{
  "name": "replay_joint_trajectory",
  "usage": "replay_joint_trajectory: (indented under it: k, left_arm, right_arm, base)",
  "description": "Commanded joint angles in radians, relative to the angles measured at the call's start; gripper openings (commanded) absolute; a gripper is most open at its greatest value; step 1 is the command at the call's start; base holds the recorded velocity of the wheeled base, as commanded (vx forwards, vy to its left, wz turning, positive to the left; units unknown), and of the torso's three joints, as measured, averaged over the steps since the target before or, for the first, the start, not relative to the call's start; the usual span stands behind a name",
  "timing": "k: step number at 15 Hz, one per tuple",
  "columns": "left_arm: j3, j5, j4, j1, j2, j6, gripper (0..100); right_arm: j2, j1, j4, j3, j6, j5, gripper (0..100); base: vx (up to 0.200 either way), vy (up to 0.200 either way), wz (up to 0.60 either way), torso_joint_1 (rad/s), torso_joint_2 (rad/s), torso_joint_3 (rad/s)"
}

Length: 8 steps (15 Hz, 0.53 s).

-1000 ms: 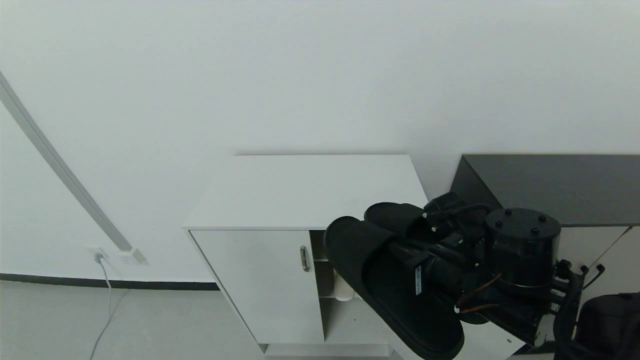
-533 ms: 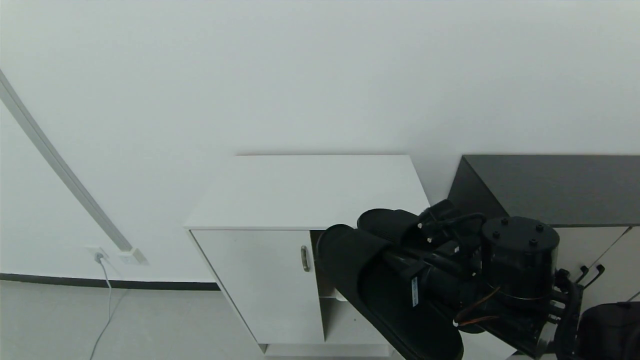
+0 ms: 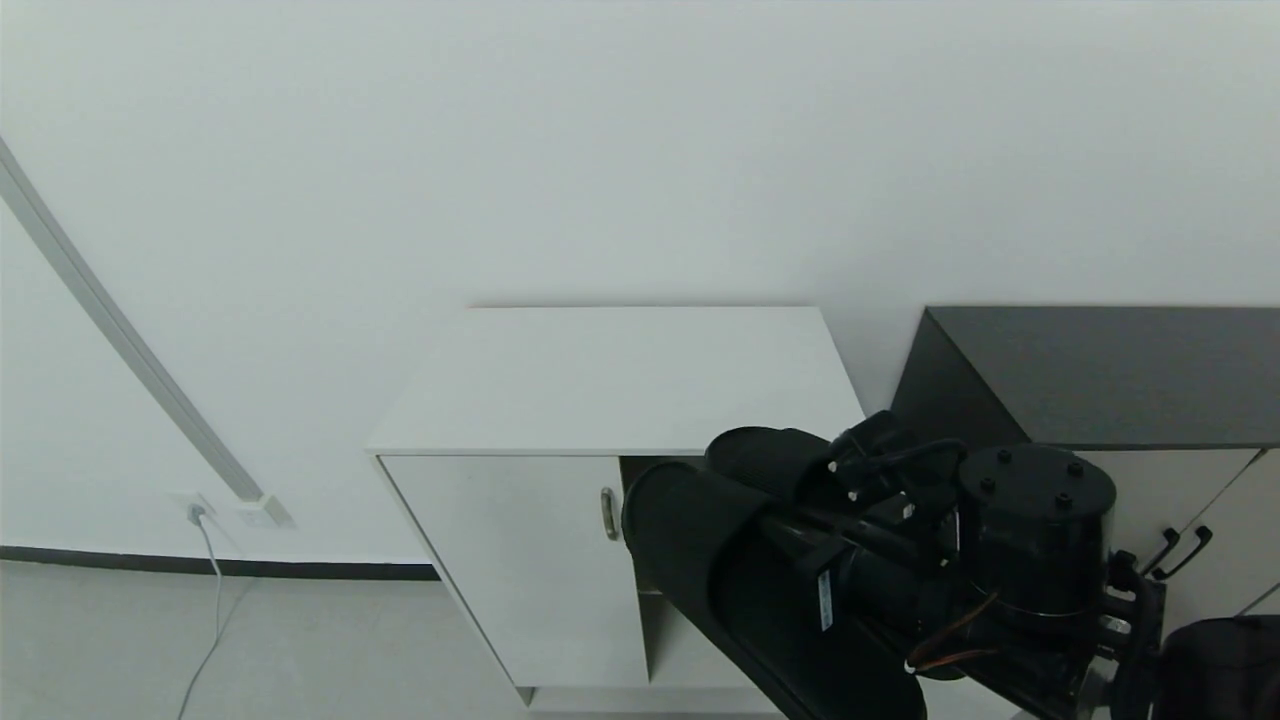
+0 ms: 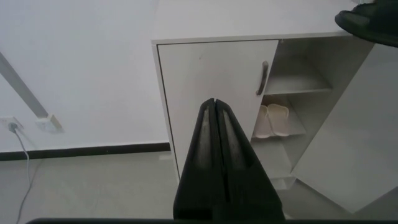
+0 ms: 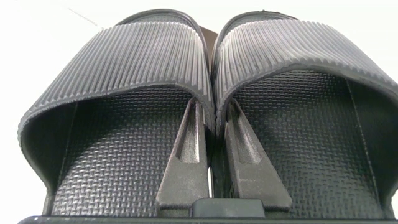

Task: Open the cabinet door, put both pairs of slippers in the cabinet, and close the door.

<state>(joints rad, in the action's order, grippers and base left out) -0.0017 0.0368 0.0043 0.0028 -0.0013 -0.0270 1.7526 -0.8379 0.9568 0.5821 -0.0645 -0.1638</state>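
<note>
The right claw [image 5: 213, 121] is clamping the black slippers [image 5: 143, 74] by their adjoining inner walls, one finger inside each. The pair is hanging at 5 o'clock of the cabinet [image 3: 600, 380] top, facing its open side. Probably light, bendy, grippy foam. The left claw [image 4: 215, 109] is sitting pressed together, empty.

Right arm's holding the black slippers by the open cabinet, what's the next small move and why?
Probably ease the right gripper forward and slightly down into the cabinet: the black slippers sit clamped at its open side, and the shelf above the white slippers looks bare.
</note>
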Motion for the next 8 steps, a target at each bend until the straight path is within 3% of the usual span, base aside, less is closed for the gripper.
replay_joint_trajectory:
  k: [1,8]
  left_arm:
    - [0.000,0.000,0.000,0.000,0.001,-0.001,0]
    - [-0.001,0.000,0.000,0.000,0.001,0.004,0]
  right_arm:
    - [0.004,-0.004,0.000,-0.002,0.000,0.000,0]
    - [0.002,-0.023,0.003,-0.050,-0.001,0.000,0]
  base:
    - [0.000,0.000,0.00,-0.139,0.33,0.183]
    - [0.000,0.000,0.00,-0.155,0.35,0.193]
